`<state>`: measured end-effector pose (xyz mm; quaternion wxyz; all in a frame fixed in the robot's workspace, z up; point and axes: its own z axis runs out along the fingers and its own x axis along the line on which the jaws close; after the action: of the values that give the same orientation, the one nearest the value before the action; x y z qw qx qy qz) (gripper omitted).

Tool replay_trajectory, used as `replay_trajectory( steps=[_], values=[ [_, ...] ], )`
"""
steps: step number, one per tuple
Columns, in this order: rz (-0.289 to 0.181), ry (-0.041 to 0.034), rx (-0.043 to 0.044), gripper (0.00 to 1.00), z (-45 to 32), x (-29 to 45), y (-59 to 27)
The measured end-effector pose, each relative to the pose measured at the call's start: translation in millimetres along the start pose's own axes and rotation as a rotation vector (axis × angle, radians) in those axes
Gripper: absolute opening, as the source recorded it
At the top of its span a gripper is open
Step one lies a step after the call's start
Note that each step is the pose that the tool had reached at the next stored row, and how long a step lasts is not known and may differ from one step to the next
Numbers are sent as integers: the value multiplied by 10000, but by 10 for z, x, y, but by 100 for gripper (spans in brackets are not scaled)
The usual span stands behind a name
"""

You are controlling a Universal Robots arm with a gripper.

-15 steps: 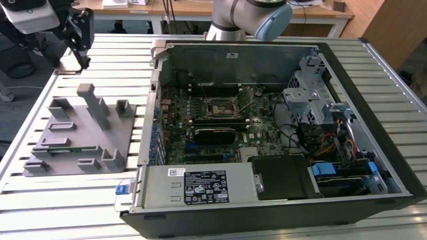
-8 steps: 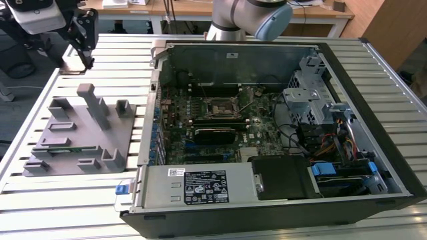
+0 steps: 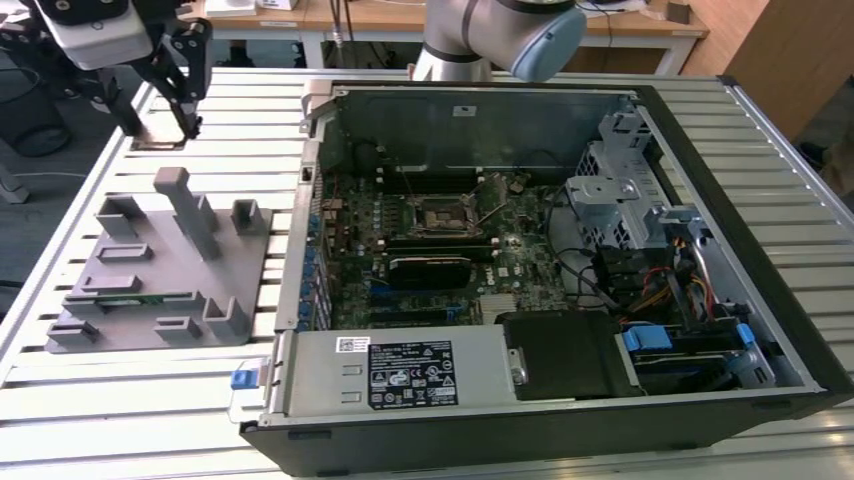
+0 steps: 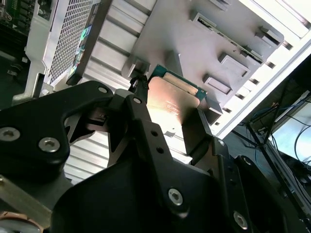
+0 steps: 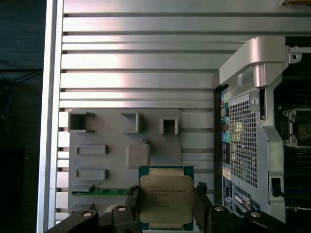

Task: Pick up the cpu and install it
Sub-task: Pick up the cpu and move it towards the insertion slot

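The cpu (image 5: pixel 166 196) is a flat square chip with a silver lid and a green rim. My gripper (image 5: pixel 166 206) is shut on it, with one black finger (image 5: pixel 133 200) on each of two opposite edges. In the second wrist view the cpu (image 4: pixel 172 102) sits between the fingers (image 4: pixel 141 99). It hangs in the air above the grey fixture plate (image 5: pixel 121 145). In the exterior view my gripper (image 3: pixel 163 112) is at the far left of the table, beyond the fixture plate (image 3: pixel 147 270). The black motherboard socket (image 3: pixel 441 215) lies inside the open computer case (image 3: pixel 561 250), well to the exterior view's right of the gripper.
The fixture plate carries several upright grey blocks (image 3: pixel 187 210) and a green memory stick (image 5: pixel 99 192). The case's metal wall (image 5: pixel 250 126) stands between the plate and the motherboard. The slatted aluminium table (image 3: pixel 134 400) runs under everything. A drive cage and cables (image 3: pixel 627 230) fill the case's right side.
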<state>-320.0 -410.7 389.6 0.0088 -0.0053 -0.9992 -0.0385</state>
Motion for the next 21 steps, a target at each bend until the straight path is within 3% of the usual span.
replay_trajectory(
  steps=[12, 21],
  values=[
    [0, 0, 1, 53, 19, -240, 1],
    [0, 0, 0, 53, 38, -533, 15]
  ],
)
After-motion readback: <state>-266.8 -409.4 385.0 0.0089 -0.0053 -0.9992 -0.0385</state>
